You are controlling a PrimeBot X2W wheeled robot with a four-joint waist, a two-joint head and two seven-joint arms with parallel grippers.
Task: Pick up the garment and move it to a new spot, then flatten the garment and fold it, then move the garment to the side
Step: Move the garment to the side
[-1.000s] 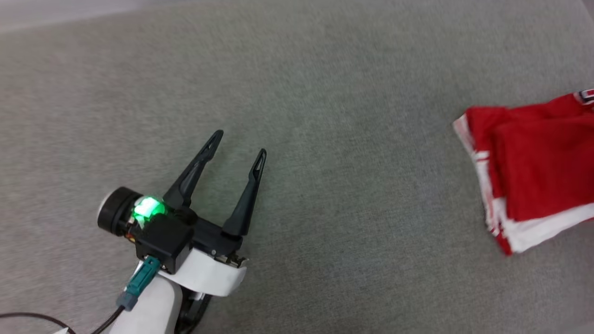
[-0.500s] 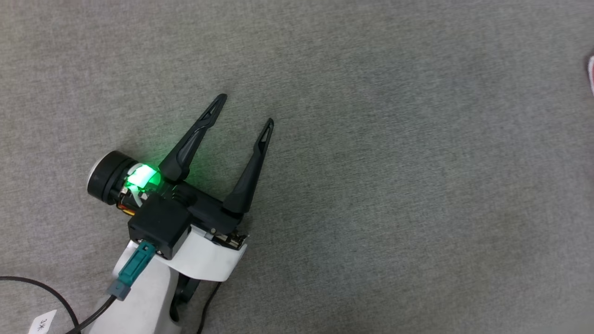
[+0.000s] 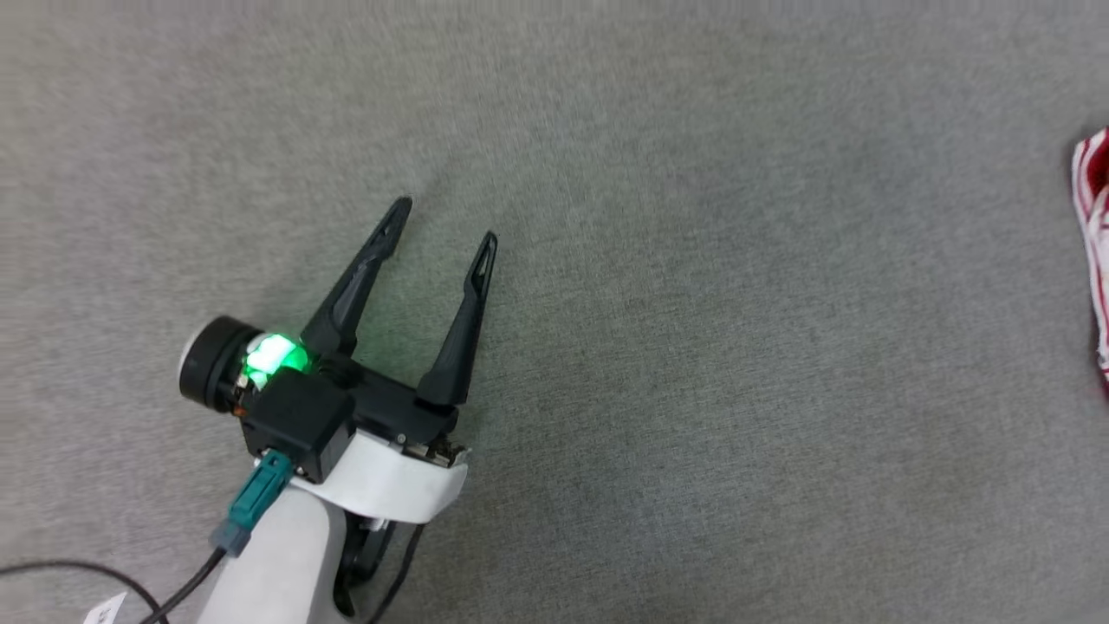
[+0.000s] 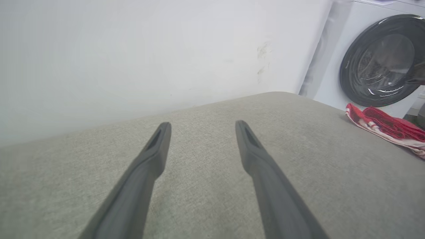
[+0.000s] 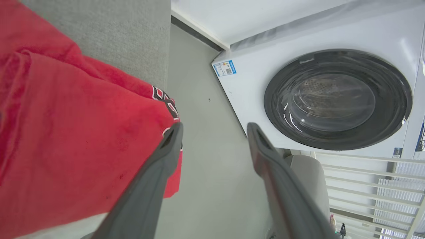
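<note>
Head view: L hand (image 3: 446, 220) spread, empty; 1 garment (image 3: 1096, 225) rt edge. R hand (image 5: 215, 126) spread, empty.

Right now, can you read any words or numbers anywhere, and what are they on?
Nothing reads clearly.
Sticker on the washing machine: too small.
Lettering on the garment: only an edge shows, unreadable.
Paper tag, head view's bottom left: blurred.
</note>
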